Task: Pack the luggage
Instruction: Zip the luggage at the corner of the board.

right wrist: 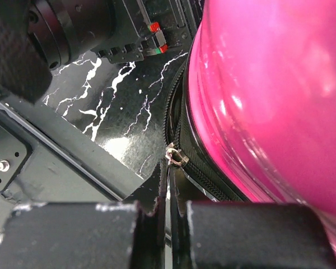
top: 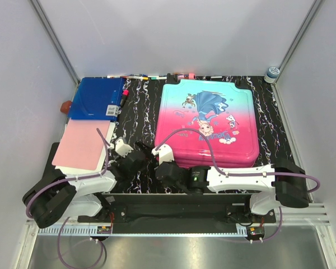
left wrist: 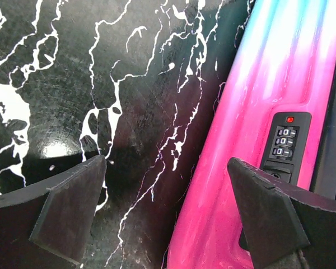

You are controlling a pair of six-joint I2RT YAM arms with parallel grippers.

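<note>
Far left: small red object (top: pixel 65 106) off the mat edge. A flat blue folder (top: pixel 96 98) lies at the back-left with a marker (top: pixel 124 96) on its right edge. In front of it lies a pink rectangular sheet (top: pixel 81 144), overlapping the folder's near edge.

A row of markers (top: pixel 135 76) lies along the back edge of the black white-veined marble-pattern mat (top: pixel 140 112).

The left gripper (left wrist: pixel 167 168) is over bare mat just left of the luggage, fingers (left wrist: pixel 73 207) spread wide, holding nothing.

The right gripper (right wrist: pixel 171 188) is at the luggage's near-left corner, reaching in from the right. Its fingers are pressed together, with the metal zipper pull (right wrist: pixel 173 156) right at the tips; cannot tell if the pull is pinched.

The luggage (top: pixel 207 123), a small hard-shell suitcase with a teal-to-pink shell and a cartoon princess print, lies flat on the right half of the mat, print up, lid down. A black combination lock (left wrist: pixel 285 140) sits on its left side wall.

Back-right corner: a small tape roll (top: pixel 273 72) off the mat.
</note>
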